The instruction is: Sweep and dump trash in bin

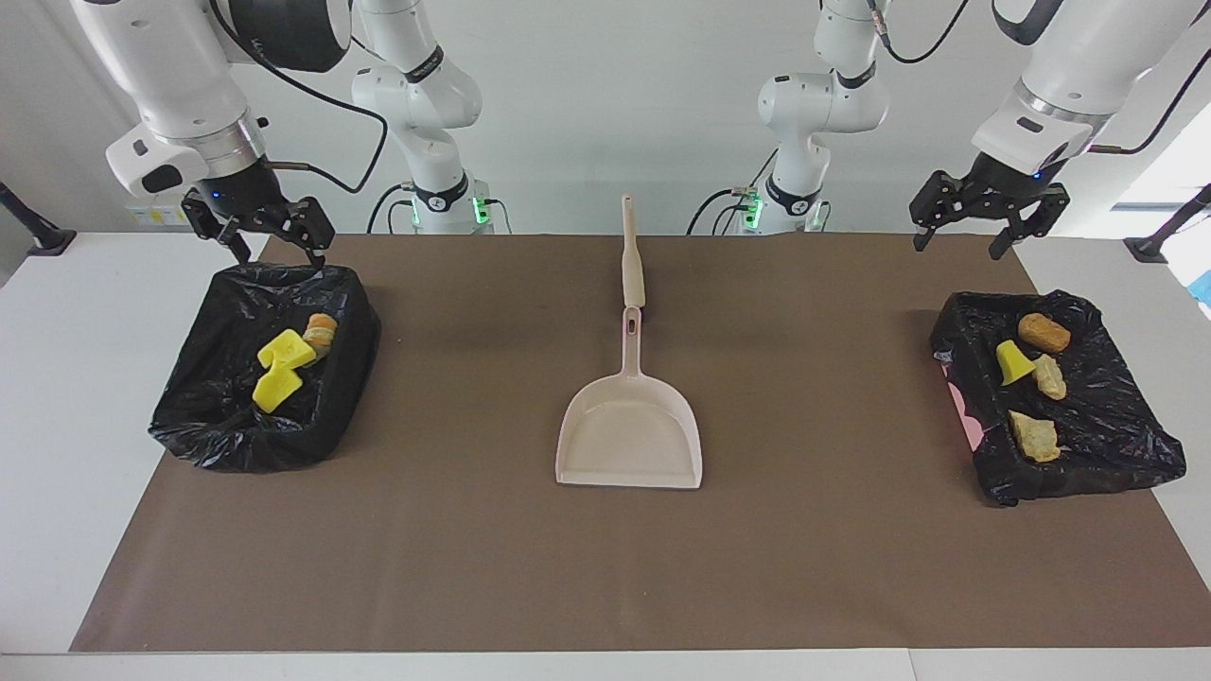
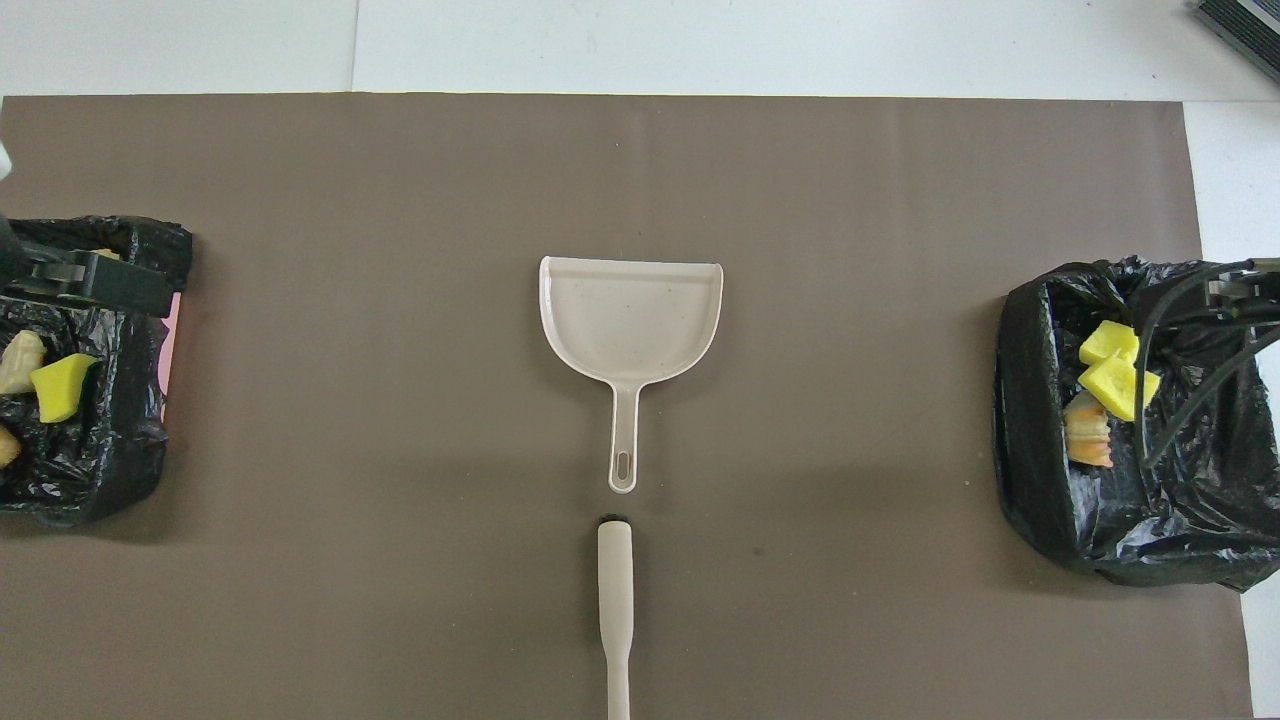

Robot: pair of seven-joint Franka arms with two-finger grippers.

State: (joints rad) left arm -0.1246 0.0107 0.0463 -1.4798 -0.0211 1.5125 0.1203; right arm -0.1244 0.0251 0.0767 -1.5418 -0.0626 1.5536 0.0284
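All seven trash lumps lie in two black-lined bins: four in the bin [image 1: 1126,426] at the left arm's end, three in the bin [image 1: 218,416] at the right arm's end. The dustpan [image 1: 629,430] lies mid-surface on the brown mat [image 1: 473,567], with the brush [image 1: 631,260] nearer the robots, its head toward the dustpan's handle. The left gripper [image 1: 984,222] hangs with jaws open, empty, above the mat's edge near its bin; the right gripper [image 1: 260,232] hangs open, empty, over its bin's rim.

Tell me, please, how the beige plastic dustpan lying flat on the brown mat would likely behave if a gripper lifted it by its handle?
The beige plastic dustpan looks thin and rigid, so probably light and stiff. Held by its slim handle, the wide scoop might droop or twist. Smooth plastic could slip.
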